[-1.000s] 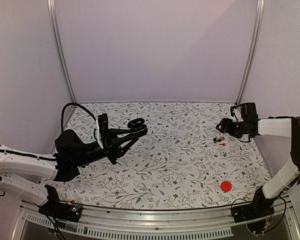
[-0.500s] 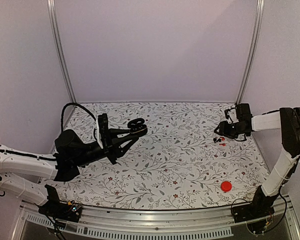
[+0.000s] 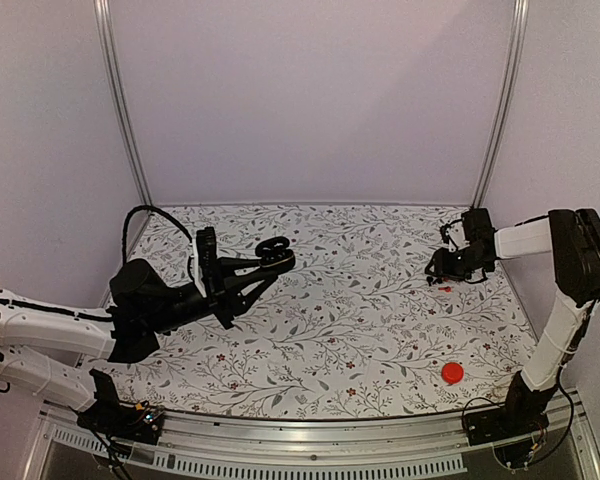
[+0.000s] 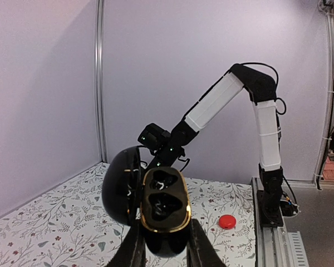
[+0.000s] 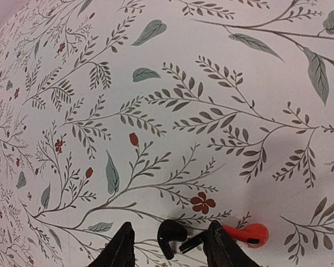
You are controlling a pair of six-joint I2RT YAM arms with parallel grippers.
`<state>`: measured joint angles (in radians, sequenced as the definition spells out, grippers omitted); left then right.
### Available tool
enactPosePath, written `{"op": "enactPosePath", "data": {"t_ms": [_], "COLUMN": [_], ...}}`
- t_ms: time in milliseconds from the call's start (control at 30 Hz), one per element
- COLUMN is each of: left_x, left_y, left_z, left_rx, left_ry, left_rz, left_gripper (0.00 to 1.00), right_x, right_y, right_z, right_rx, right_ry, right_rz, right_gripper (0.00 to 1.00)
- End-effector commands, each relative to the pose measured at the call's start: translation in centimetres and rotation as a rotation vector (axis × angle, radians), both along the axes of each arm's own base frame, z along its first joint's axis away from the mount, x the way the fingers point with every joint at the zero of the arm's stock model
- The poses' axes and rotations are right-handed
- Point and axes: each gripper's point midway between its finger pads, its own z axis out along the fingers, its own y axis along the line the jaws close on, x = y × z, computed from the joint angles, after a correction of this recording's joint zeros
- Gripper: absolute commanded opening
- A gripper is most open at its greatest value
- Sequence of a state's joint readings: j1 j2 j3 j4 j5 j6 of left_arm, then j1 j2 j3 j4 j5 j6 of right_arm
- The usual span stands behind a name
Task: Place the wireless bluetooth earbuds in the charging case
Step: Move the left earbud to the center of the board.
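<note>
Charging case (image 3: 274,246) is sitting clamped in the left gripper (image 3: 265,262) in the overhead view, hanging above the bench (image 3: 360,330). Well apart from it, the right gripper (image 3: 440,268) is reaching down at the far right of the bench. A small red-orange piece (image 3: 445,289) is lying just below its fingertips, and a red disc (image 3: 452,373) is resting farther toward that arm's base.

From the left wrist, the charging case (image 4: 166,203) is standing open between the fingers of the left gripper (image 4: 166,239), which is gripping its lower half. The lid (image 4: 119,186) is swinging off to the gripper's left. Two dark wells (image 4: 164,192) are facing the camera and look empty, though their depths are hard to read.

From the right wrist, a black earbud (image 5: 172,233) is lying on the bench (image 5: 211,83) between the fingers of the right gripper (image 5: 170,225). The jaws are standing partly open around it, with a gap showing on the left side. The red-orange piece (image 5: 247,233) is lying just outside the right-hand finger.

Closing well probably means centring the earbud first, so both fingers are meeting it together and not flicking it sideways. The red-orange piece should stay outside the jaws. A light squeeze on the rounded body seems wiser than a hard one, since a smooth little bud could squirt out.
</note>
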<state>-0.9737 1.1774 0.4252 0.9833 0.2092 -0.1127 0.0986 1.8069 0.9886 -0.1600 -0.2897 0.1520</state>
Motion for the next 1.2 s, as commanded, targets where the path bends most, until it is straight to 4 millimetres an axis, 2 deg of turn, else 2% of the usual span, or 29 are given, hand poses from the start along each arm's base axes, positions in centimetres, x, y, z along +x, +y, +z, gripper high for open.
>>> {"op": "enactPosePath", "data": {"t_ms": [0,500,633,1000,1167], "left_x": [0.3,0.3,0.3,0.4,0.4], "left_y": [0.3,0.3,0.3,0.3,0.3], "left_z": [0.1,0.1,0.1,0.1,0.3], "left_rx": [-0.012,-0.013,-0.014,-0.014,-0.017], "left_ry": [-0.007,-0.007,-0.008,-0.008,-0.01], "left_rz": [0.009,0.009,0.009,0.01,0.012], "left_gripper": [0.17,0.17,0.17,0.17,0.17], "right_x": [0.0,-1.0,-1.2,-2.3,-2.6], "right_y": [-0.6,-1.7,-1.2,-0.6,-0.2], "right_z": [-0.1,-0.3,-0.5,-1.4,-0.9], "right_rx": [-0.043,-0.087,-0.068,-0.049,-0.032], "right_ry": [-0.003,-0.007,-0.002,0.021,0.004], "right_rz": [-0.018,-0.06,-0.033,0.007,0.022], "right_gripper": [0.41,0.34,0.29,0.24,0.2]}}
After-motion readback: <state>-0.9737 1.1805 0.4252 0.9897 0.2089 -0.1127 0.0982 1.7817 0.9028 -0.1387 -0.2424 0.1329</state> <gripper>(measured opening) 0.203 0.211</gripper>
